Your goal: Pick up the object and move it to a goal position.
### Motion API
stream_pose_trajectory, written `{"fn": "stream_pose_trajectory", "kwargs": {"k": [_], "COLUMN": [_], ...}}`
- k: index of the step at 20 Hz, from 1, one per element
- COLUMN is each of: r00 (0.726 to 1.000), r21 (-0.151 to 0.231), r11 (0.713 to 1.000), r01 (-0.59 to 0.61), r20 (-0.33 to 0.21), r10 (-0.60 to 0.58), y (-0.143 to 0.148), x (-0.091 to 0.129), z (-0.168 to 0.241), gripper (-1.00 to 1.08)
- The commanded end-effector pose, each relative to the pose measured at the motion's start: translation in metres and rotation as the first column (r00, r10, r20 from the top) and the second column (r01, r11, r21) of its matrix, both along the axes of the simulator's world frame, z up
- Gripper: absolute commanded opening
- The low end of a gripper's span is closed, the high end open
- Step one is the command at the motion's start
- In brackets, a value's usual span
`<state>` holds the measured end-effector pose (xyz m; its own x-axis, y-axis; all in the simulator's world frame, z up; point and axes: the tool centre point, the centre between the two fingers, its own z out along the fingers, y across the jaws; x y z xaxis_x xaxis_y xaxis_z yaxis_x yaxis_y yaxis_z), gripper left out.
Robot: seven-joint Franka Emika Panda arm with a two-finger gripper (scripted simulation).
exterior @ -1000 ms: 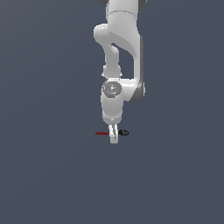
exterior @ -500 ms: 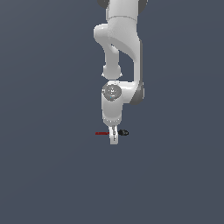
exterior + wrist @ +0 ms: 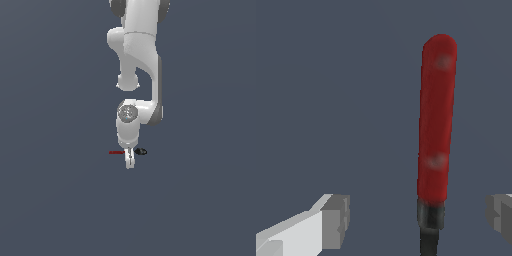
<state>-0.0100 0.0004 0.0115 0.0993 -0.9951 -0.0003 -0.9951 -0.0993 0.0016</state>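
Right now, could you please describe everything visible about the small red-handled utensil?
The thin spoon-like utensil with a glossy dark red handle has a black neck and a small black rounded head. It lies flat on the grey surface, handle toward the exterior view's left. The open white end effector straddles its neck; neither grey pad visibly touches it.

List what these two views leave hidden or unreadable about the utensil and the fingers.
- Utensil, wrist view: the black head is cut off by the frame edge; only the red handle and dark neck show.
- Utensil, exterior view: its middle is hidden behind the gripper.
- Fingers, wrist view: both partly cut off by the edges.
- Contact with the utensil: too small to judge in the exterior view.
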Motion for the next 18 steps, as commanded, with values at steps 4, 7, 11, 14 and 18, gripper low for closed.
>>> {"fn": "stream_pose_trajectory", "kwargs": {"k": [4,7,11,14,18], "r00": [1.000,1.000,1.000,1.000,1.000], "r21": [0.000,0.000,0.000,0.000,0.000], "r11": [1.000,1.000,1.000,1.000,1.000], "r01": [0.000,0.000,0.000,0.000,0.000], "r20": [0.001,0.001,0.001,0.001,0.001], "r10": [0.000,0.000,0.000,0.000,0.000], "y": [0.000,0.000,0.000,0.001,0.005], "x": [0.001,0.001,0.001,0.000,-0.001], "z": [-0.001,-0.001,-0.001,0.001,0.012], "gripper": [-1.00,-1.00,-1.00,-1.00,-1.00]}}
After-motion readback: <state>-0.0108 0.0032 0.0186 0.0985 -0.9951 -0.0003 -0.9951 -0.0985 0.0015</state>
